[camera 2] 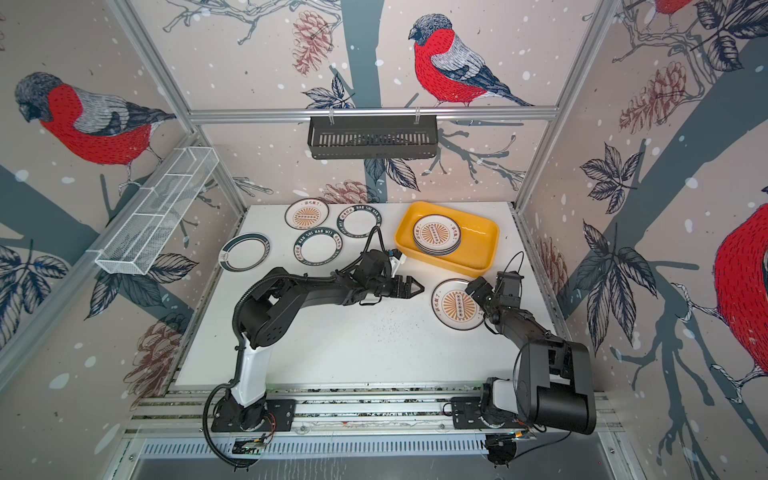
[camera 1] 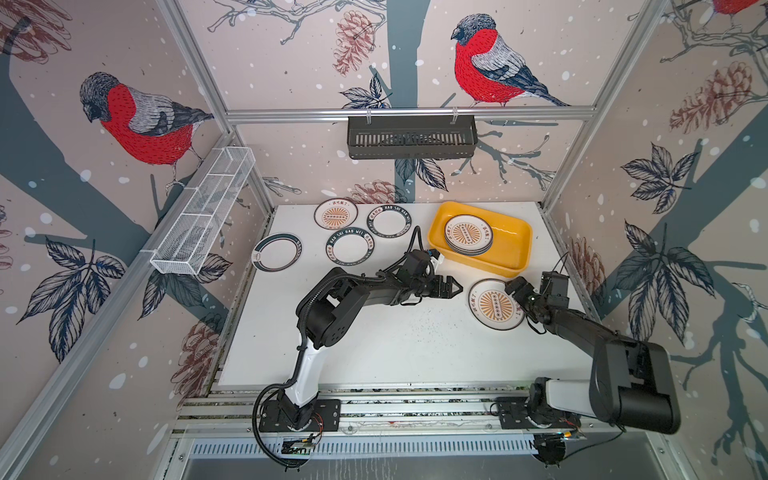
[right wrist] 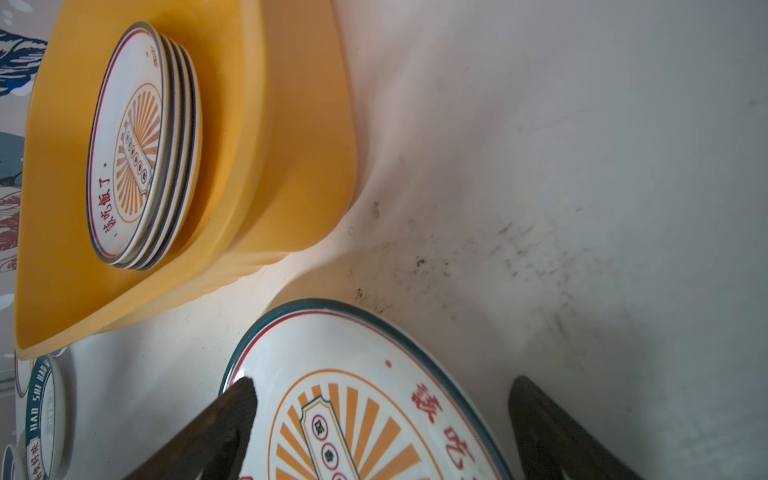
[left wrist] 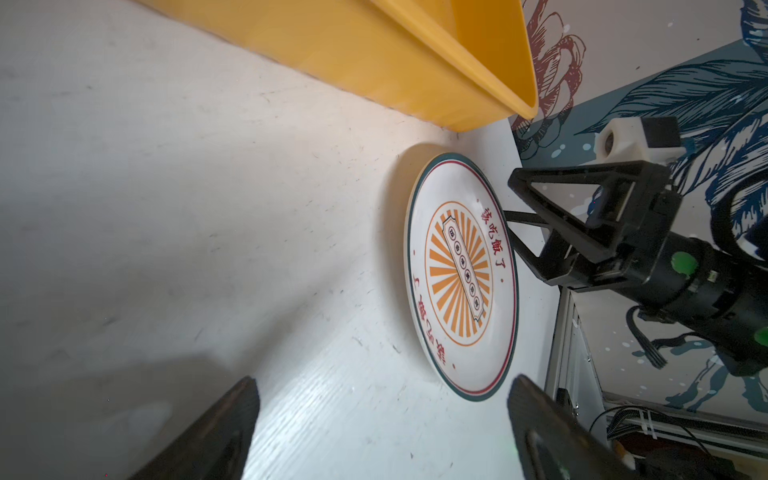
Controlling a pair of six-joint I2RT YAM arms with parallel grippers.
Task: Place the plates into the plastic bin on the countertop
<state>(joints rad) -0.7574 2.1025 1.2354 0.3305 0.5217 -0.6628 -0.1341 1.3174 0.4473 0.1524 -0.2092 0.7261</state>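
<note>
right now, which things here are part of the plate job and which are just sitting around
Job: yellow bin, stack of plates in it, sunburst plate by the right claw, four plates at the back left.
Just there: black slatted basket, white wire rack.

soft even light, perhaps overhead; wide-angle edge warp, blurry wrist foregrounds

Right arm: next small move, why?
Probably lower the right gripper and close on the rim of the sunburst plate: its jaws stand open astride that rim, and the plate lies on the countertop beside the plastic bin, not in it.
</note>
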